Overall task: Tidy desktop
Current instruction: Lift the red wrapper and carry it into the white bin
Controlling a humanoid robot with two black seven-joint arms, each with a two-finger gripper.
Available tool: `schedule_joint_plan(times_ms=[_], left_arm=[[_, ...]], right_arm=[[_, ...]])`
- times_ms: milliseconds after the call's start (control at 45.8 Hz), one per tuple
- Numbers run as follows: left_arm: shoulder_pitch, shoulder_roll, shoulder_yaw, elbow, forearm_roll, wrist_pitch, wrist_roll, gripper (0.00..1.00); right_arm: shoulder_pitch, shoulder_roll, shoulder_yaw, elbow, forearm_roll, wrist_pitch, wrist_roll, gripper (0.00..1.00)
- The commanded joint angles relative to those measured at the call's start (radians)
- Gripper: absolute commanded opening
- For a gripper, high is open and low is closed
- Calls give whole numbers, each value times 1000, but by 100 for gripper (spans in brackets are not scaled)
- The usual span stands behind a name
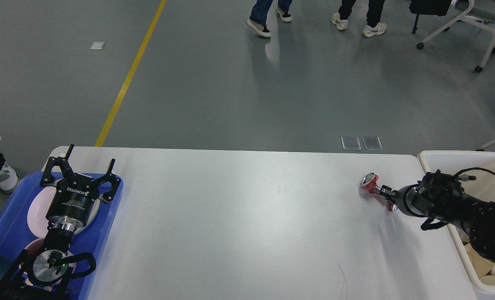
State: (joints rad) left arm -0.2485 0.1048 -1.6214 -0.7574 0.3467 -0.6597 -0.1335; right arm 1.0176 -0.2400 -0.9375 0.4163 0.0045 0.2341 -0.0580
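Note:
The desktop is a wide white tabletop filling the lower half of the head view. My right gripper reaches in from the right edge and is shut on a crushed red can, held just above the desktop's far right part, beside the white bin. My left gripper hangs open with nothing between its fingers, above the blue tray at the left end.
A blue tray at the left holds two pale plates. A deep white bin stands off the desktop's right edge with pale scraps inside. People walk on the grey floor beyond, and a wheeled chair stands far right.

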Motion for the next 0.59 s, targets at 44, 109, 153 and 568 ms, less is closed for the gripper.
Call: schedule_joint_plan(times_ms=[44,109,153,568], left_arm=[[0,0,0,0,0,0,0,96],[0,0,0,0,0,0,0,96],[0,0,0,0,0,0,0,96],[0,0,0,0,0,0,2,96]], right_arm=[[166,-104,-4,241,0,1,0,0],[255,-150,-15,334,-1,5,-3,0],[311,-168,-26,389,-1,19,-13,0],[949,-159,-303,915,-8,211,-54,0]])
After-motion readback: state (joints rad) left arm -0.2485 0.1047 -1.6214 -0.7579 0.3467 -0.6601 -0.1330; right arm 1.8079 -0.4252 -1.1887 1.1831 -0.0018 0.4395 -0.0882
